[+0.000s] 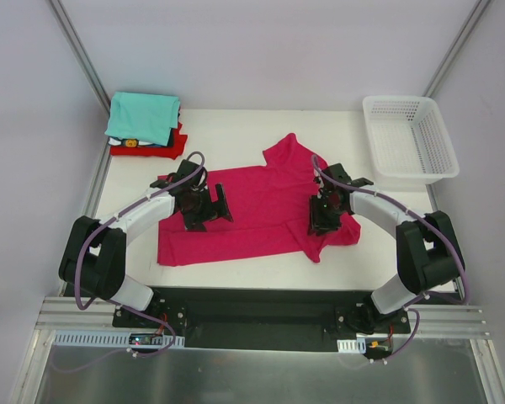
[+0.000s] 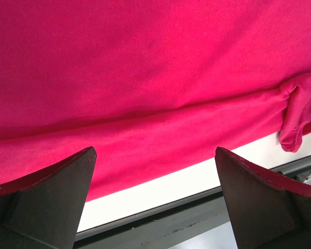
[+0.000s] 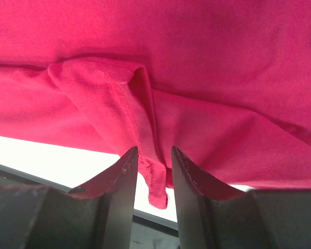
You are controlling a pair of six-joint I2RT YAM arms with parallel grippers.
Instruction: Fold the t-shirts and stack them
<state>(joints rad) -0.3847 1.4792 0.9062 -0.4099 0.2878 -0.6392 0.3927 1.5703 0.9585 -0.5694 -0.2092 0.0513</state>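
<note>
A large magenta-pink t-shirt (image 1: 252, 210) lies spread across the middle of the white table, one sleeve pointing to the back. My left gripper (image 1: 208, 210) hovers over its left part, wide open and holding nothing (image 2: 154, 149); below it I see the shirt's front hem (image 2: 145, 150). My right gripper (image 1: 322, 220) is at the shirt's right front corner. Its jaws (image 3: 153, 148) stand narrow around a hanging hemmed flap (image 3: 154, 176), with a slit of light left beside the flap. A folded stack sits back left: teal t-shirt (image 1: 143, 116) on top, red (image 1: 177, 143) and dark/white (image 1: 124, 143) beneath.
A white plastic mesh basket (image 1: 408, 139) stands at the back right. The table's front edge and a metal rail (image 2: 197, 218) run just below the shirt's hem. Frame posts rise at both back corners.
</note>
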